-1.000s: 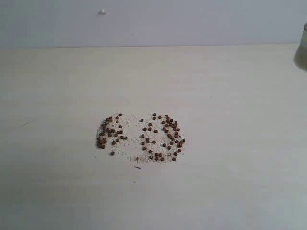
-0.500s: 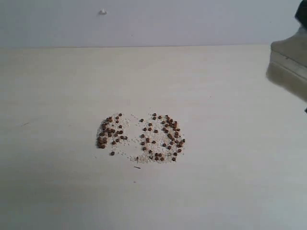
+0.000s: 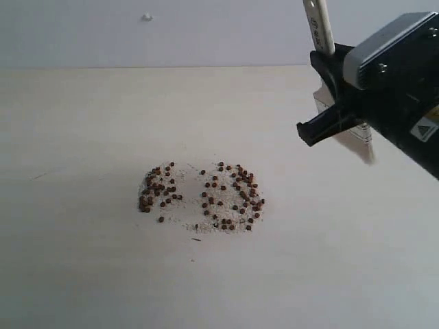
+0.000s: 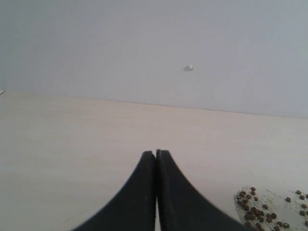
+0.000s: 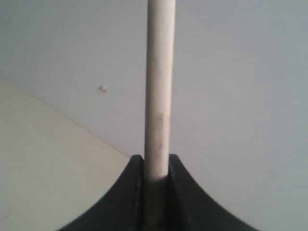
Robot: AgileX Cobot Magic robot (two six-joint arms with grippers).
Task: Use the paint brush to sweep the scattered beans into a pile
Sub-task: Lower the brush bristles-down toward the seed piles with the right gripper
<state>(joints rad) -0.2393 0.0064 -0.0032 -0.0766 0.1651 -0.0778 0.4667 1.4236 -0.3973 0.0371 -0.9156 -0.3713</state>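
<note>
At the right end effector: paint brush, clamped between the black jaws on its pale wooden handle. The handle end rises above the jaws; the ferrule and bristles are mostly hidden behind them, and contact with the tabletop cannot be told. Well apart from this end effector, down and to its left in the exterior view: beans, two loose neighbouring clusters of dark reddish-brown pellets on whitish grains. Left end effector: jaws pressed together, nothing between them; beans lie well away from it, off to one side.
</note>
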